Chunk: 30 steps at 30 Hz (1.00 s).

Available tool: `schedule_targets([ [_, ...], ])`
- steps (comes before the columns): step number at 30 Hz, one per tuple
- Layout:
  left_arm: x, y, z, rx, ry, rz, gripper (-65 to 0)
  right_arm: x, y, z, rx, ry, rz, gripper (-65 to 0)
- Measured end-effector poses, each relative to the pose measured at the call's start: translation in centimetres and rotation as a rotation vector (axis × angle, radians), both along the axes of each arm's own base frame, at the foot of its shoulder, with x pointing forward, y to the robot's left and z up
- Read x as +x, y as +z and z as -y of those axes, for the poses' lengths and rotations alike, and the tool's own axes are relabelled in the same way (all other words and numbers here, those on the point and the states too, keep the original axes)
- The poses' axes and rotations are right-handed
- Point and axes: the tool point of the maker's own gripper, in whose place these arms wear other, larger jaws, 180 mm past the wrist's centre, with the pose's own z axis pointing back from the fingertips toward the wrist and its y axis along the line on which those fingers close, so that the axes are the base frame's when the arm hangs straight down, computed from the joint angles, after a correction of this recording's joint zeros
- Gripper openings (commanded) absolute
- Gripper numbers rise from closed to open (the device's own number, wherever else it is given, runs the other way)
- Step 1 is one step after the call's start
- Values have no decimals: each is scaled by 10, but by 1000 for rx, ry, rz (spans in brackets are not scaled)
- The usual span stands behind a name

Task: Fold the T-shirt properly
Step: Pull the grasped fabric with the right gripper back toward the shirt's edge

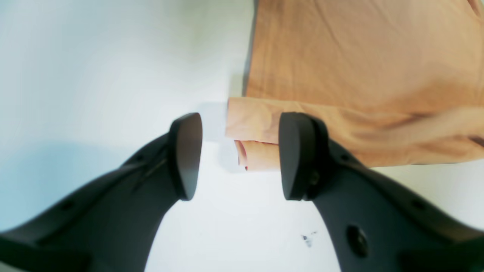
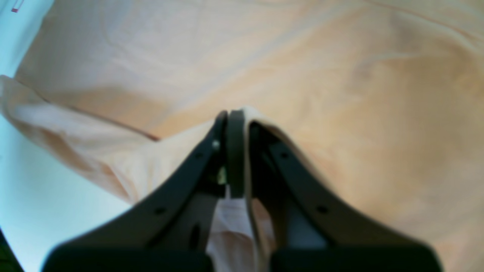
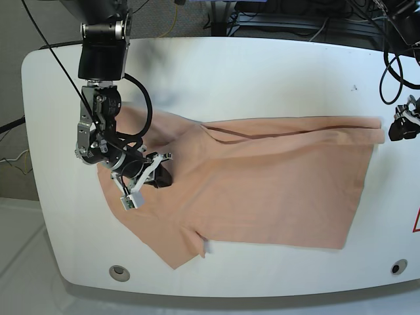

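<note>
— Why is your right gripper (image 2: 231, 124) pinched on the T-shirt (image 3: 275, 184)?

— To lift that sleeve-side fold inward, I judge; the shirt lies spread on the table (image 3: 262, 72).

— And your left gripper (image 1: 240, 155)?

— Jaws apart, empty, poised at the shirt's hem corner.

a white table (image 3: 262, 79) with rounded corners fills the frame; dark cables (image 3: 289, 23) tangle along the top edge.

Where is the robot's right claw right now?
In the base view the right gripper is on the picture's left, raised over the T-shirt near its sleeve end, pinching a fold of the peach cloth on the white table.
</note>
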Motion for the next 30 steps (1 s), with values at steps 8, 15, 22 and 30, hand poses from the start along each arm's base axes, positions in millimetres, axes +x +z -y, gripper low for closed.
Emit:
schedule_targets([
  [8, 0, 0, 0, 0, -1, 0, -345, 5, -5, 13, -15, -15, -18, -650],
  [15, 0, 0, 0, 0, -1, -1, -345, 1, -17, 14, -8, -21, -53, -650],
  [22, 0, 0, 0, 0, -1, -1, -345, 0, -24, 14, 13, -38, -56, -646],
  [30, 4, 4, 1, 3, -4, 12, -344, 1, -24, 14, 11, -37, -58, -461],
])
